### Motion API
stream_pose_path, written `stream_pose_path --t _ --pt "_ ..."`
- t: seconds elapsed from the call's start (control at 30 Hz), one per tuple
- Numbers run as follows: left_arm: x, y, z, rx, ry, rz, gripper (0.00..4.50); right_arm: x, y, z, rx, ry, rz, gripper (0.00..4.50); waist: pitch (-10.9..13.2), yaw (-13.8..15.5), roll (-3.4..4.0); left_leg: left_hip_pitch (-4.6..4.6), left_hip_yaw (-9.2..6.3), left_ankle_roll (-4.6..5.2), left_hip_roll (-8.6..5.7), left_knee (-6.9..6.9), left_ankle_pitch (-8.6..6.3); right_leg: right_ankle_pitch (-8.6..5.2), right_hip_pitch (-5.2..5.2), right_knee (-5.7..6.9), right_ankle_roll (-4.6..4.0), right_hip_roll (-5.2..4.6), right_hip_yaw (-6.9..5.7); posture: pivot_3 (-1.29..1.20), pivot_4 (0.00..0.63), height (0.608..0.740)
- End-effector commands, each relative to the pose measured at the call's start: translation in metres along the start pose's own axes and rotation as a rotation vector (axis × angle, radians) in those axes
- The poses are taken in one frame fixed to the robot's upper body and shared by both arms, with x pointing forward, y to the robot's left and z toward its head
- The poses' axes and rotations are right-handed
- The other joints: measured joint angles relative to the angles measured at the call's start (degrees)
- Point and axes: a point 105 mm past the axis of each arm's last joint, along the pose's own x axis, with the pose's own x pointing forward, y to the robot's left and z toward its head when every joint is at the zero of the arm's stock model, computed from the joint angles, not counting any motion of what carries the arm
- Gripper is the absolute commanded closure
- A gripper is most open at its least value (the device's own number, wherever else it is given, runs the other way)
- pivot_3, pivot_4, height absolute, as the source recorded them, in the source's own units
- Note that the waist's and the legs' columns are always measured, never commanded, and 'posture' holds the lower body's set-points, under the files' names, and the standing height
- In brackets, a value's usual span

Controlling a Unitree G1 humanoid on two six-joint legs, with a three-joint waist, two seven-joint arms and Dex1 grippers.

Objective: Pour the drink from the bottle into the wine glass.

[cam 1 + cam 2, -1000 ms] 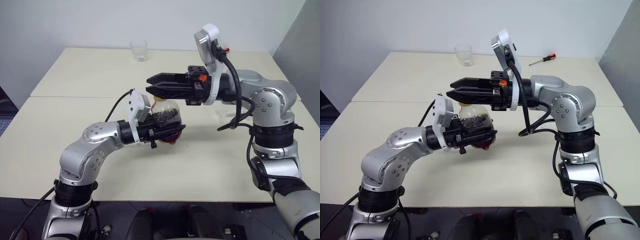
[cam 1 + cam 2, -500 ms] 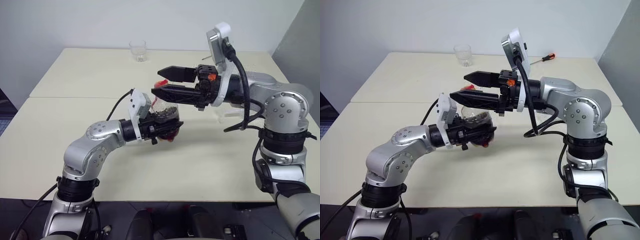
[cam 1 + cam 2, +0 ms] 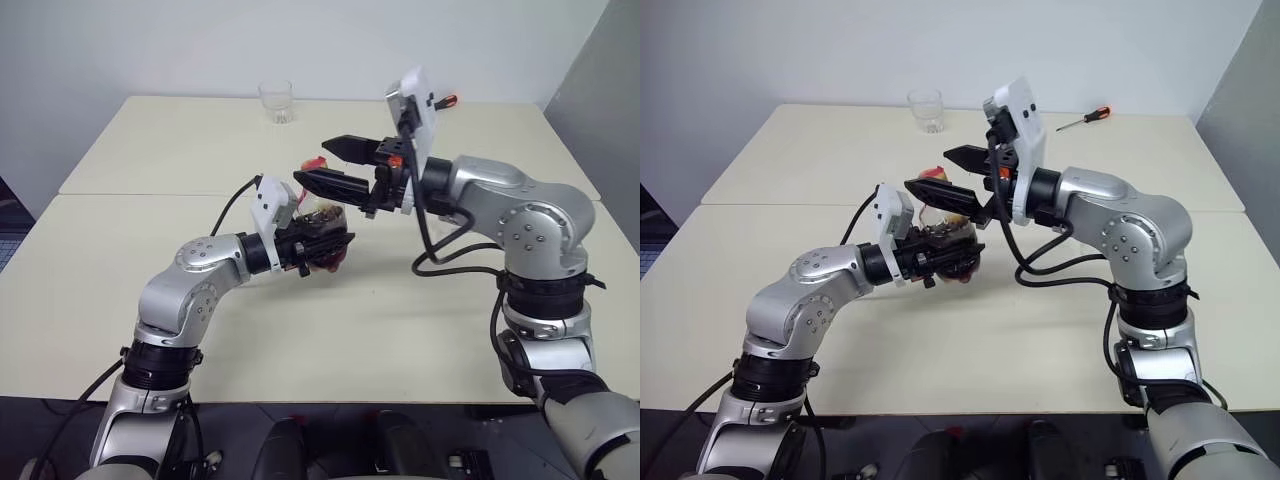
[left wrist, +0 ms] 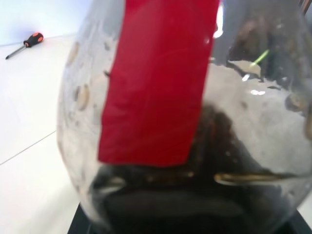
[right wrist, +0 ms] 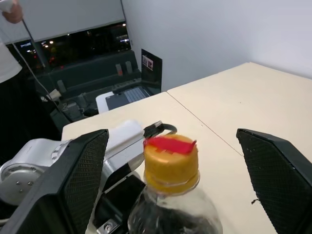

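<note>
Fingers of the left gripper (image 3: 958, 256) clasp the bottle (image 3: 945, 232) around its rounded body, holding it above the cream table (image 3: 1040, 330), roughly upright with its neck leaning a little. Seen from the left wrist, the bottle's clear wall carries a strip of red tape (image 4: 158, 78), and the drink (image 4: 214, 141), dark brown, sits low in the body with droplets clinging to the plastic above it.

Just beyond and above, the right gripper (image 3: 322, 168) reaches in from the robot's right, pointing across toward the left. Its two black fingers stand wide apart, one on either side of the bottle's top and touching nothing. The right wrist view looks straight down that gap: the yellow cap (image 5: 171, 159) is on the bottle and stands between the two fingers (image 5: 73, 180), clear of both, with a small red tab (image 5: 169, 144) on its top.

Farther back, near the far edge of the table, stands a short clear tumbler (image 3: 927, 109). Off to the right of it, also near the far edge, lies a screwdriver (image 3: 1086, 119) with an orange and black handle. The wine glass cannot be made out.
</note>
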Motion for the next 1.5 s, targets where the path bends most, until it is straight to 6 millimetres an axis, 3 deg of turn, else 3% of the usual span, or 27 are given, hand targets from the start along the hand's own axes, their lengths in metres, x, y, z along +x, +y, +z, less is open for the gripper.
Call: stream_pose_path --t 0.03,0.67,0.77,1.0,1.03,1.27,1.5 --pt "0.002 -0.001 0.018 0.086 -0.048 -0.026 2.50 0.006 0.000 0.018 -0.034 -0.048 -0.027 0.02 0.00 0.02 0.01 -0.01 -0.01 0.00 0.00 0.00 0.00 0.00 0.00 0.00 0.00 0.00 0.00 0.00 0.150 0.740" --pt "0.005 0.005 0.021 0.114 -0.058 -0.019 2.50 0.018 0.009 0.017 0.008 -0.048 0.011 0.02 0.01 0.01 0.01 -0.03 -0.03 0.01 0.02 -0.03 0.00 0.00 0.00 -0.06 0.00 -0.03 -0.02 0.00 0.150 0.740" --pt "0.006 0.004 0.022 0.115 -0.060 -0.023 2.50 0.018 0.009 0.016 0.012 -0.044 0.015 0.62 0.01 0.01 0.01 -0.04 -0.03 0.01 0.01 -0.03 0.00 0.00 0.00 -0.06 0.00 -0.03 -0.02 0.00 0.150 0.740" --pt "0.007 0.004 0.022 0.115 -0.060 -0.029 2.50 0.017 0.007 0.016 0.021 -0.048 0.013 3.08 0.01 0.01 0.02 -0.04 -0.03 0.01 0.02 -0.03 0.00 0.00 0.00 -0.07 0.00 -0.03 -0.03 0.00 0.150 0.740" --pt "0.007 0.004 0.023 0.115 -0.060 -0.030 2.50 0.017 0.007 0.016 0.020 -0.047 0.012 3.27 0.01 0.01 0.02 -0.04 -0.02 0.01 0.01 -0.04 0.00 0.00 0.00 -0.07 0.00 -0.03 -0.02 0.00 0.150 0.740" --pt "0.007 -0.001 0.026 0.113 -0.067 -0.040 2.50 0.016 0.007 0.015 0.003 -0.043 0.032 3.27 0.01 0.01 0.02 -0.04 -0.03 0.01 0.01 -0.03 0.00 0.00 0.00 -0.07 0.00 -0.02 -0.02 0.00 0.150 0.740" --pt "-0.001 -0.049 0.034 0.036 -0.112 -0.151 2.50 0.010 0.028 0.021 -0.028 -0.085 0.315 3.27 0.02 -0.16 0.03 -0.05 -0.01 0.02 0.05 -0.08 -0.01 0.00 0.00 -0.17 0.00 -0.03 0.00 0.00 0.150 0.740"
